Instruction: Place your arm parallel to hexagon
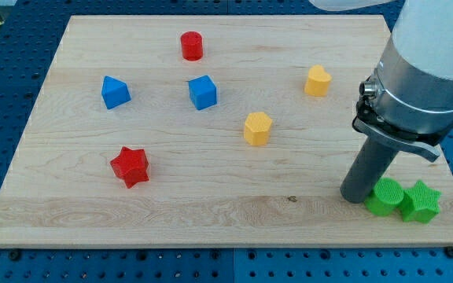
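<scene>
Eight blocks sit on the bench (69,212). The yellow hexagon (258,128) lies near the middle, apart from its neighbours. My tip (355,195) rests at the near right, touching or just beside the green cylinder (384,196), which sits against a green star (421,201). No fingers exist on this rig, only the rod, so nothing is held. The yellow heart (317,81) lies farther back, right of the hexagon; the blue cube (203,92) is to the hexagon's far left. To do this step well, I judge the tip should slide left away from the green pair and stop level with the hexagon, near it but not touching.
</scene>
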Available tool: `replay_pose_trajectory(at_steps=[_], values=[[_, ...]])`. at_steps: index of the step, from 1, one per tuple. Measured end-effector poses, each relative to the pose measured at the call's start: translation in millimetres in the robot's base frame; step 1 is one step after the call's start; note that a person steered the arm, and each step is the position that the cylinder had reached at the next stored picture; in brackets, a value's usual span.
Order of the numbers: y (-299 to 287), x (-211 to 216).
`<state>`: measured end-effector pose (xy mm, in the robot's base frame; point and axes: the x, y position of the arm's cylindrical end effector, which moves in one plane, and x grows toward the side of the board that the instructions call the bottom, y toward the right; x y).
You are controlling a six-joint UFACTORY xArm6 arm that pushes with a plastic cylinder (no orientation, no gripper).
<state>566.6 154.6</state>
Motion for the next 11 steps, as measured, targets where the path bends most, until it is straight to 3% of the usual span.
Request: replay_pose_trajectory(at_steps=[10,11], values=[[-5,-37],[-26,-65]])
